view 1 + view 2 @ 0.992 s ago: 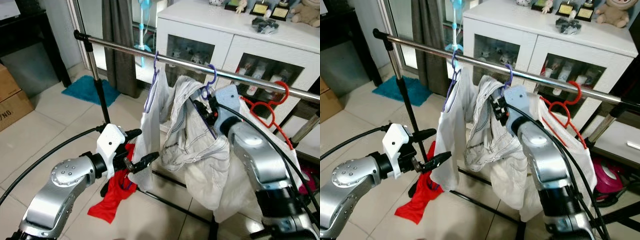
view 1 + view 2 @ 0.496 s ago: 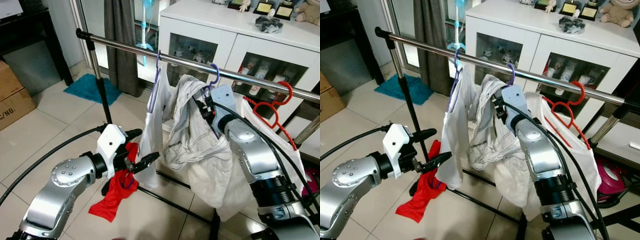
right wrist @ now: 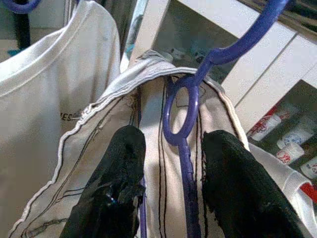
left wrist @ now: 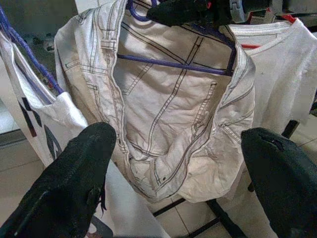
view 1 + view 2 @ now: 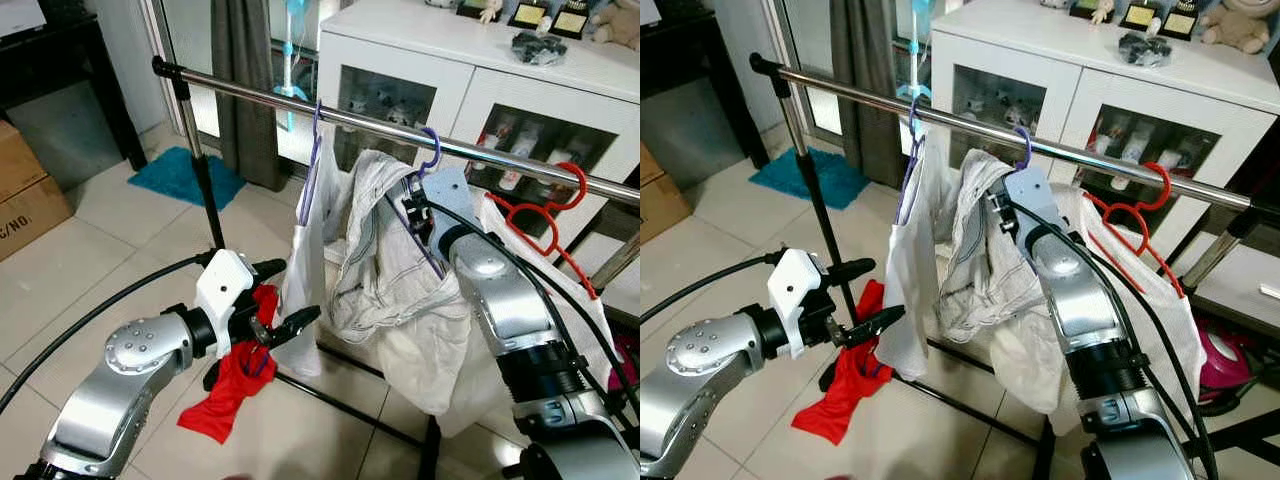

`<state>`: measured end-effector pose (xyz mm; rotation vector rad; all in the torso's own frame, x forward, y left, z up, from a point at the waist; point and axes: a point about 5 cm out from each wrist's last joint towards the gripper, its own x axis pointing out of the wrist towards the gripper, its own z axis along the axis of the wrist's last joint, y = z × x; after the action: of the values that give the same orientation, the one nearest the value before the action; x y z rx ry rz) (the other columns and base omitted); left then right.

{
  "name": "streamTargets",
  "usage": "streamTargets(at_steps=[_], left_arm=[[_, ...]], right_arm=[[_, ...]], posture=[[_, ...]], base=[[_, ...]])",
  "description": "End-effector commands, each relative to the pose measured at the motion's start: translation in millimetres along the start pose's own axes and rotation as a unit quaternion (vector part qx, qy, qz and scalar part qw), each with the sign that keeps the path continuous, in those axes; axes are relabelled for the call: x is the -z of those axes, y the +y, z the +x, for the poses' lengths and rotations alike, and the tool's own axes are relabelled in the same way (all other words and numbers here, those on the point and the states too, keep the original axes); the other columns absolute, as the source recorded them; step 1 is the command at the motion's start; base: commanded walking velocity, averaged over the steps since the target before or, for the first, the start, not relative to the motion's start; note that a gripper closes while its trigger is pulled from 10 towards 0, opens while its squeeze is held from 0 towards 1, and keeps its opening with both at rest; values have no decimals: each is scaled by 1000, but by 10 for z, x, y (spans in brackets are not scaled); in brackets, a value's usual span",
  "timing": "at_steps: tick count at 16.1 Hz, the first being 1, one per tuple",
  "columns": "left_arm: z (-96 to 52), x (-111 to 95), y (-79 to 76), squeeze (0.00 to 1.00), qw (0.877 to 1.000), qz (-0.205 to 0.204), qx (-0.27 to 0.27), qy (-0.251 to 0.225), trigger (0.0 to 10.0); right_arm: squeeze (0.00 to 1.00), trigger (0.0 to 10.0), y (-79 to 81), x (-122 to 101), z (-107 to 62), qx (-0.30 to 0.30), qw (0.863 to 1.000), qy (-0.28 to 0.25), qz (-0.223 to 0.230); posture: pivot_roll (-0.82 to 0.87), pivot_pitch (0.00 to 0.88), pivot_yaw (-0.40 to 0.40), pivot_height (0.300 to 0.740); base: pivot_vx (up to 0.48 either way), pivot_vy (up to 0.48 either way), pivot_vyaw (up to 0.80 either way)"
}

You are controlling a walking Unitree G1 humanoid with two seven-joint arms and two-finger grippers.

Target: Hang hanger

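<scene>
A purple hanger (image 3: 181,114) carries white jeans (image 5: 385,280), and its hook (image 5: 429,148) sits over the steel rail (image 5: 250,95). My right gripper (image 3: 173,183) is raised just under the rail and is open. Its fingers (image 3: 119,173) stand on either side of the hanger's neck with a small gap on each side. My left gripper (image 5: 290,297) is open and low, beside the hem of a white T-shirt (image 5: 305,250), holding nothing. In the left wrist view its fingers (image 4: 74,183) frame the hanging jeans (image 4: 173,114).
The T-shirt hangs on a second purple hanger (image 5: 312,170) to the left; a red hanger (image 5: 540,215) with a white shirt hangs to the right. A red cloth (image 5: 235,385) lies by the rack's upright (image 5: 195,150). A white cabinet (image 5: 480,70) stands behind, cardboard boxes (image 5: 25,190) at left.
My right arm has moved slightly, with the hanger's hook still over the rail. The left arm has stayed put; the camera has shifted a little.
</scene>
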<state>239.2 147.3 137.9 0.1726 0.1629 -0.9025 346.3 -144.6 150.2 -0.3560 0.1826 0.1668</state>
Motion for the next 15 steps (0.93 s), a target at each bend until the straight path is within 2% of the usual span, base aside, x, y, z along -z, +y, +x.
streamTargets(at_steps=[1, 8, 15], left_arm=[[4, 5, -24, 0, 1000, 8, 7, 3, 10000], [-2, 10, -31, 0, 1000, 10, 11, 7, 10000], [-2, 13, -35, 0, 1000, 13, 17, 11, 10000]], right_arm=[[0, 10000, -67, -40, 24, 14, 1000, 0, -5], [0, 10000, -124, 41, 78, 44, 998, 38, -17], [0, 10000, -72, 115, 143, 23, 998, 62, -23]], posture=[[15, 0, -35, 740], [19, 0, -38, 740], [21, 0, -36, 740]], base=[[0, 0, 0], [0, 0, 0], [0, 0, 0]])
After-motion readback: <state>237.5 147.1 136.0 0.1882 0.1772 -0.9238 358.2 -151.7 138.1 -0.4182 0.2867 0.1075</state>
